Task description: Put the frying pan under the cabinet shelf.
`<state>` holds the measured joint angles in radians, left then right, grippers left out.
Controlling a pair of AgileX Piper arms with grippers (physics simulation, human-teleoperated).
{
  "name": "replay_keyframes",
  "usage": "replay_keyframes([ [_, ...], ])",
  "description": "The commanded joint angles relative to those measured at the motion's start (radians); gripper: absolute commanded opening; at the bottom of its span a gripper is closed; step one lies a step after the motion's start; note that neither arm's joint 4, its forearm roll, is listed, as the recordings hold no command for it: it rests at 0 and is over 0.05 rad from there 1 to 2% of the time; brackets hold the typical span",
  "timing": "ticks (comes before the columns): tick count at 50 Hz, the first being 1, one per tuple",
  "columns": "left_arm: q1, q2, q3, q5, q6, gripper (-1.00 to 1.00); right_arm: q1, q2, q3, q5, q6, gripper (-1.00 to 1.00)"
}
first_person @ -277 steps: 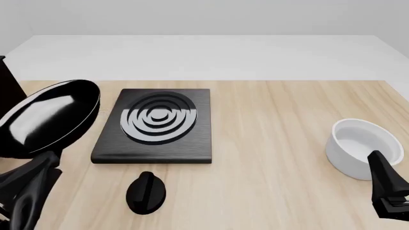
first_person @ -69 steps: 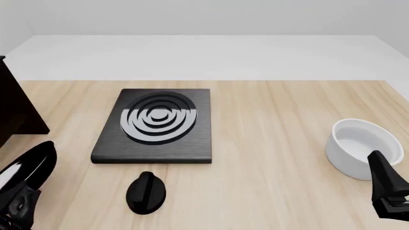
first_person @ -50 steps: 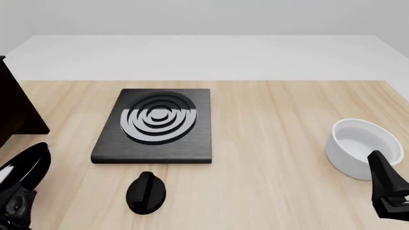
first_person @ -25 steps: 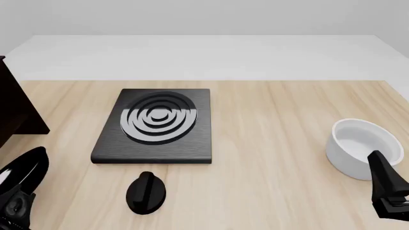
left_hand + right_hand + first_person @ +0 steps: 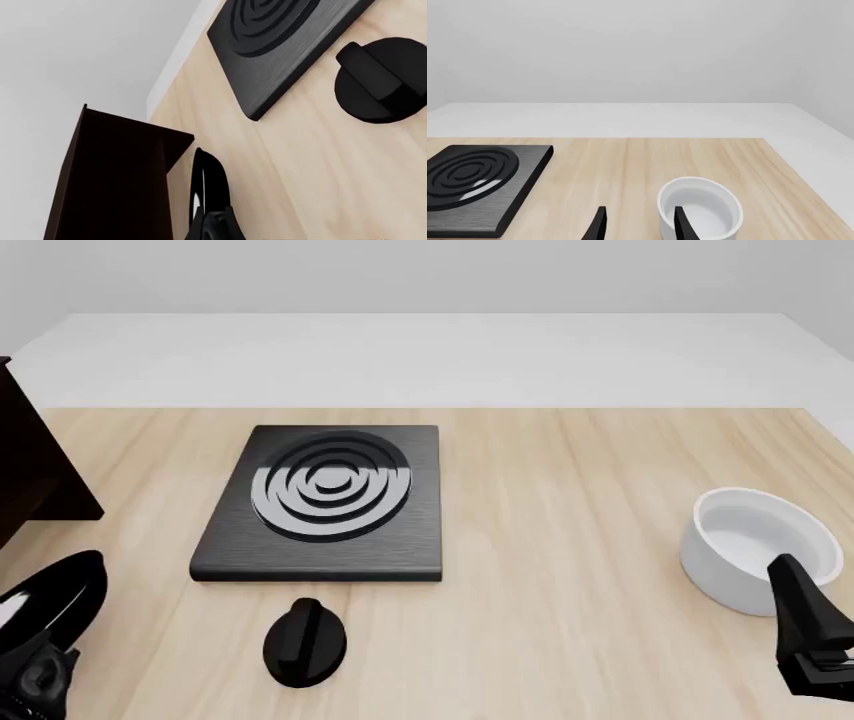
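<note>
Frying pan (image 5: 54,597) tilting on edge at the counter's (image 5: 574,540) eight o'clock corner, just beside the cabinet shelf (image 5: 34,465).

Showing a glossy black inside with a pale streak of reflection, rim seen nearly edge-on in the left wrist view (image 5: 203,187), standing steeply rather than flat. Being carried at its short handle by the left claw (image 5: 30,680), though whether pinching or loosened cannot be told, fingers hidden. Very dark brown shelf panel (image 5: 113,180) rising at nine o'clock, close alongside the pan. Right claw (image 5: 637,225) hanging spread at four o'clock, fingers (image 5: 599,224) apart, just before the white bowl (image 5: 754,545). Stove plate (image 5: 324,502) lying mid-counter, black knob (image 5: 306,642) at its six o'clock.
</note>
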<state>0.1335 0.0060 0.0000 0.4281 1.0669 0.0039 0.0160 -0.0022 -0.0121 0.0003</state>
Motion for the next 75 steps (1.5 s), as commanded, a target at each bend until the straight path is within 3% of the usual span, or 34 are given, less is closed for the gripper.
replay_keyframes([
  [1, 0.009, -0.006, 0.000, 0.001, -0.012, -1.00, 0.000, 0.000, 0.000, 0.000, 0.000, 1.00],
  [21, 0.063, -0.006, 0.000, -0.011, -0.051, -1.00, 0.000, 0.000, 0.000, 0.000, 0.000, 1.00],
  [30, 0.057, -0.006, 0.000, -0.010, -0.092, -1.00, 0.000, 0.000, 0.000, 0.000, 0.000, 1.00],
  [32, 0.066, -0.006, 0.000, -0.009, -0.131, -1.00, 0.000, 0.000, 0.000, 0.000, 0.000, 1.00],
  [34, 0.071, -0.006, 0.000, -0.010, -0.104, -1.00, 0.000, 0.000, 0.000, 0.000, 0.000, 1.00],
  [38, 0.072, -0.002, 0.000, -0.010, -0.119, -1.00, 0.000, 0.000, 0.000, 0.000, 0.000, 1.00],
  [42, 0.084, 0.063, 0.000, -0.069, -0.110, -1.00, 0.000, 0.000, 0.000, 0.000, 0.000, 1.00],
  [51, 0.098, 0.417, 0.000, -0.407, -0.126, -1.00, 0.000, 0.000, 0.000, 0.000, 0.000, 1.00],
  [60, 0.132, 0.689, 0.000, -0.672, -0.089, -1.00, 0.000, 0.000, 0.000, 0.000, 0.000, 1.00],
  [66, 0.156, 0.724, 0.000, -0.701, -0.075, -1.00, 0.000, 0.000, 0.000, 0.000, 0.000, 1.00],
  [75, 0.190, 0.656, 0.000, -0.613, -0.057, -1.00, 0.000, 0.000, 0.000, 0.000, 0.000, 1.00],
])
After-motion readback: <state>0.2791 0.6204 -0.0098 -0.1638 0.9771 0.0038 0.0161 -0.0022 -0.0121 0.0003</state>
